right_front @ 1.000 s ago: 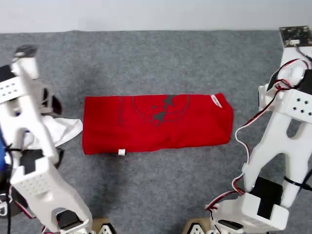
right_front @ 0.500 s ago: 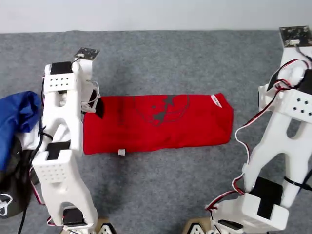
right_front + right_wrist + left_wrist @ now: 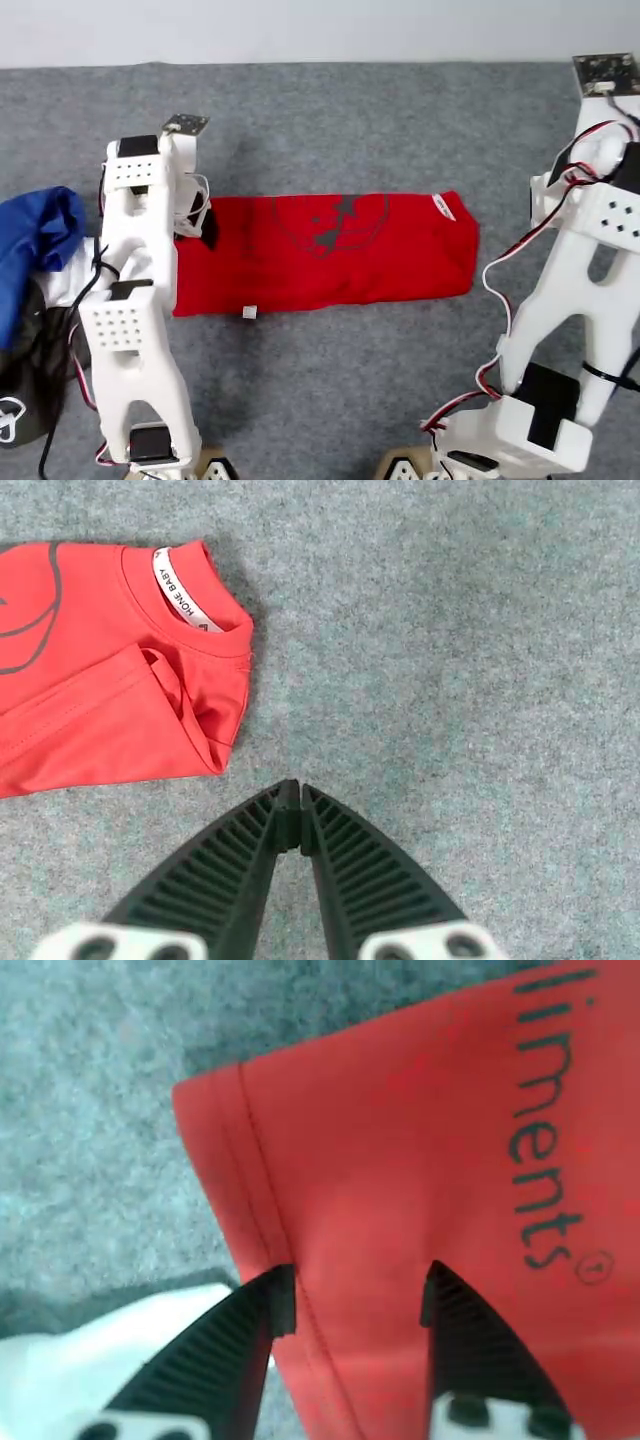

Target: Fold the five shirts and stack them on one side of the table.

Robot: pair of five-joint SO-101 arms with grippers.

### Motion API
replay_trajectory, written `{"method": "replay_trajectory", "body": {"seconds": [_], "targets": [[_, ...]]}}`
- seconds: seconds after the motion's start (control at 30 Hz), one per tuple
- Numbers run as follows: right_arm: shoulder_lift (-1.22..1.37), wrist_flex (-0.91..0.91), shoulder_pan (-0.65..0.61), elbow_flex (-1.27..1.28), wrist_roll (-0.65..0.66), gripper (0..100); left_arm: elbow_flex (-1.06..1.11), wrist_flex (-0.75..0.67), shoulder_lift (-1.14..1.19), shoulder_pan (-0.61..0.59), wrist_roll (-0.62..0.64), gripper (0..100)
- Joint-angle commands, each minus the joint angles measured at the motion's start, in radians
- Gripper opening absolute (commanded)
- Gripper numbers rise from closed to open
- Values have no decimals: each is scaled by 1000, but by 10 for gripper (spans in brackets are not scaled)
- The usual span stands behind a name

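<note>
A red shirt [image 3: 320,250], folded into a long strip with its dark print up, lies across the middle of the grey mat [image 3: 330,130]. My left gripper [image 3: 357,1280] hangs open right over the shirt's hemmed left end [image 3: 250,1160], one finger on each side of the hem seam; the high view shows the left gripper [image 3: 200,225] at that end. My right gripper [image 3: 301,815] is shut on nothing above bare mat, a short way off the shirt's collar end [image 3: 185,600]. The right arm [image 3: 590,230] stands at the table's right side.
A heap of other shirts lies at the left edge: a blue one [image 3: 35,245], a white one [image 3: 70,285] and a black one [image 3: 25,400]. Bare mat stretches behind and in front of the red shirt.
The left arm has swung from over the heap at the left to the red shirt's left end, uncovering the blue shirt. The right arm and the red shirt have not moved.
</note>
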Motion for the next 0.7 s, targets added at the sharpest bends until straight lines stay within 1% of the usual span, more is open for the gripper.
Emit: {"method": "replay_trajectory", "body": {"seconds": [0.0, 0.07, 0.23, 0.37, 0.4, 0.53, 0.67], "targets": [[-54, 36, 18, -43, -6, 10, -58, -9, 37, 2, 9, 214], [-53, 36, 18, -43, -6, 10, -87, 0, 68, 2, 9, 214], [-48, 36, 15, -43, -6, 10, -196, 74, 150, 9, 9, 212], [-48, 36, 13, -43, -6, 10, -306, 155, 244, 11, 5, 173], [-48, 36, 13, -43, -6, 10, -323, 157, 264, 14, 5, 163], [-50, 36, 13, -43, -6, 10, -344, 157, 285, 43, 2, 85], [-54, 36, 15, -43, -6, 10, -332, 158, 285, 83, -64, 2]]}}
